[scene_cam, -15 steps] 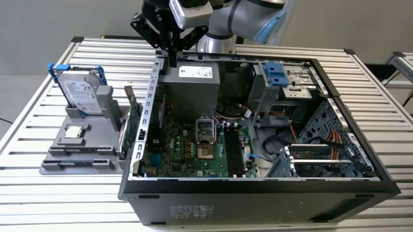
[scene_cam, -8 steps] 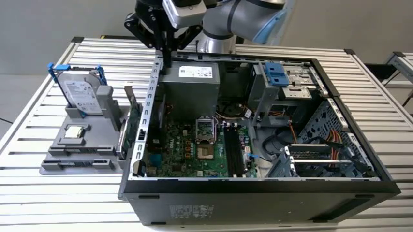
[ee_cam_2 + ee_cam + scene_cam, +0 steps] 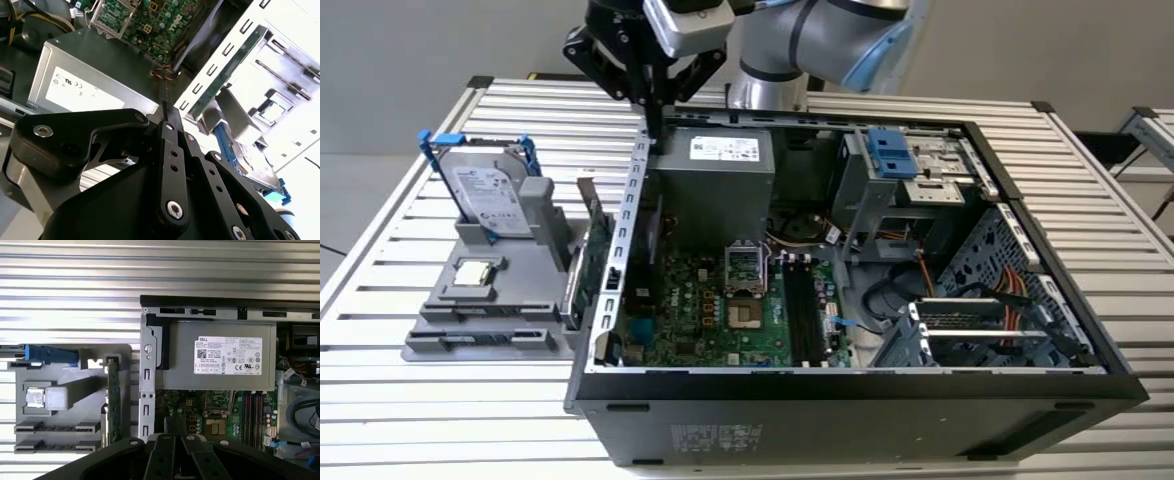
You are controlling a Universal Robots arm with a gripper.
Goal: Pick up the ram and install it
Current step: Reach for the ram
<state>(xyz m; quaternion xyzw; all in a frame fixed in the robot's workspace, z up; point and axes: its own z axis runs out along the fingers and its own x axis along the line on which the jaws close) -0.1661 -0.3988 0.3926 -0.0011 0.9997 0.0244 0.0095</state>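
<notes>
My gripper [image 3: 651, 125] hangs over the open computer case's wall [image 3: 638, 200] on the exterior view's left, right beside the grey power supply [image 3: 714, 165]. Its black fingers are pressed together with nothing visible between them in both wrist views [image 3: 167, 111] [image 3: 175, 422]. The ram is in the grey holder outside the case. The motherboard's long black slots [image 3: 797, 310] [image 3: 252, 412] lie deep in the case, far from the fingers. The two narrow grooves [image 3: 50, 436] of the grey holder [image 3: 480, 320] each hold a stick.
The grey holder outside the case carries a silver hard drive in a blue bracket [image 3: 491, 195], a green expansion card [image 3: 594, 255] standing on edge and a small square chip [image 3: 478, 272]. Drive cages [image 3: 907, 165] and cables [image 3: 987, 290] crowd the case's other side. The table is slatted metal.
</notes>
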